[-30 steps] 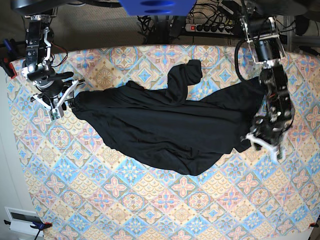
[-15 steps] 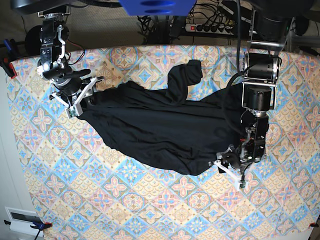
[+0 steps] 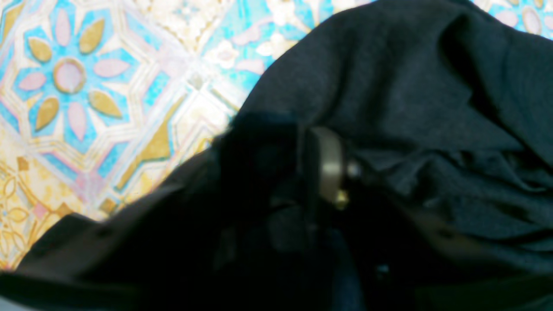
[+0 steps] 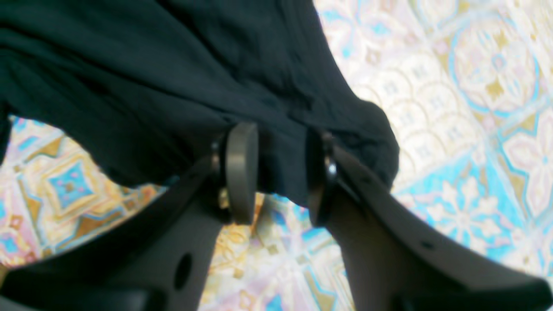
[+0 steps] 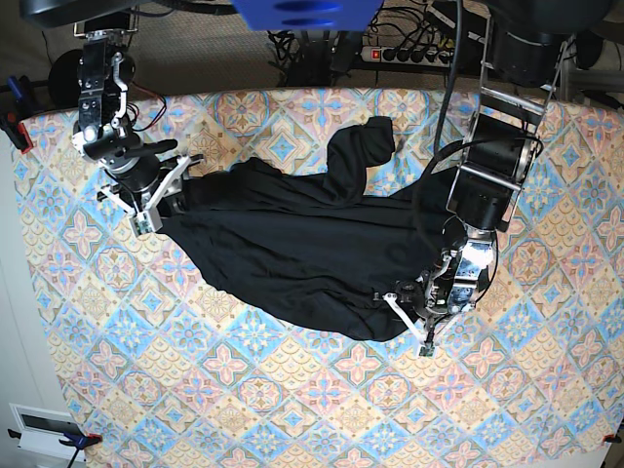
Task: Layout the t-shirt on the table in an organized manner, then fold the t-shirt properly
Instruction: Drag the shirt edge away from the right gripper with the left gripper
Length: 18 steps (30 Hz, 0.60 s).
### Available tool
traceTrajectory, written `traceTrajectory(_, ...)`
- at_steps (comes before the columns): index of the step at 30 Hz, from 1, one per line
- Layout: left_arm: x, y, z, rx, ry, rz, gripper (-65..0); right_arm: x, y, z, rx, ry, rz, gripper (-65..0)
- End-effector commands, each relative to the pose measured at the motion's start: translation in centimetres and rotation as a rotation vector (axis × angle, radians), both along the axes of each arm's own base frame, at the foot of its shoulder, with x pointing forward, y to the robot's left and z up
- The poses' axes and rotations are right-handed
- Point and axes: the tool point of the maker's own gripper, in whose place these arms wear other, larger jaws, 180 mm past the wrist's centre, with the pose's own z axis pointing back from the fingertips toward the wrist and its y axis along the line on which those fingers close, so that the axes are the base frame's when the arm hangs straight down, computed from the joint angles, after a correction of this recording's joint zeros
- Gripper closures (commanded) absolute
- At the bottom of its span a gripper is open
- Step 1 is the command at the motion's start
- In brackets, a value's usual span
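Observation:
The black t-shirt point(image 5: 302, 244) lies crumpled across the middle of the table point(image 5: 244, 390), with one sleeve bunched toward the back. My right gripper point(image 5: 156, 203) is at the shirt's left end. The right wrist view shows that gripper point(image 4: 281, 172) part open above the edge of the t-shirt point(image 4: 173, 65), with no cloth pinched between its pads. My left gripper point(image 5: 411, 317) sits low at the shirt's lower right edge. In the blurred left wrist view, the left gripper point(image 3: 293, 168) has t-shirt point(image 3: 389, 86) fabric bunched between its jaws; only one pad point(image 3: 330, 166) shows.
A power strip point(image 5: 409, 54) and cables lie behind the table's far edge. A red clamp point(image 5: 19, 132) sits at the left edge and a white box point(image 5: 44, 429) is off the front left corner. Patterned cloth shows all along the front.
The left arm swept from the shirt's right edge inward and down to its lower edge. The right gripper shifted to the right.

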Motion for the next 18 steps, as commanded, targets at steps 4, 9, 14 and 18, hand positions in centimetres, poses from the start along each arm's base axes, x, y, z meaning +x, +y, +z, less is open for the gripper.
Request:
traceTrajectory(4,3.6,1.5,4.3,0.001,-0.130,0.030,0.0,0.7,-0.1,1.2,-0.004,-0.046,0.005,-18.8)
traceTrajectory(9,7.2,3.6,10.0,0.025,-0.255,0.052,-1.1,0.7,-0.1,1.2,-0.004,-0.046,0.006,-18.8)
traceTrajectory(14,10.8,6.6,17.6,0.070,-0.410,0.081,-0.2,0.7,0.1,1.6,-0.005,-0.057,0.012,-18.8)
traceTrajectory(18,12.8,7.5,23.4,0.139,-0.510,0.075,-0.2,0.6,0.1,1.6,-0.005,-0.057,0.013,-18.8)
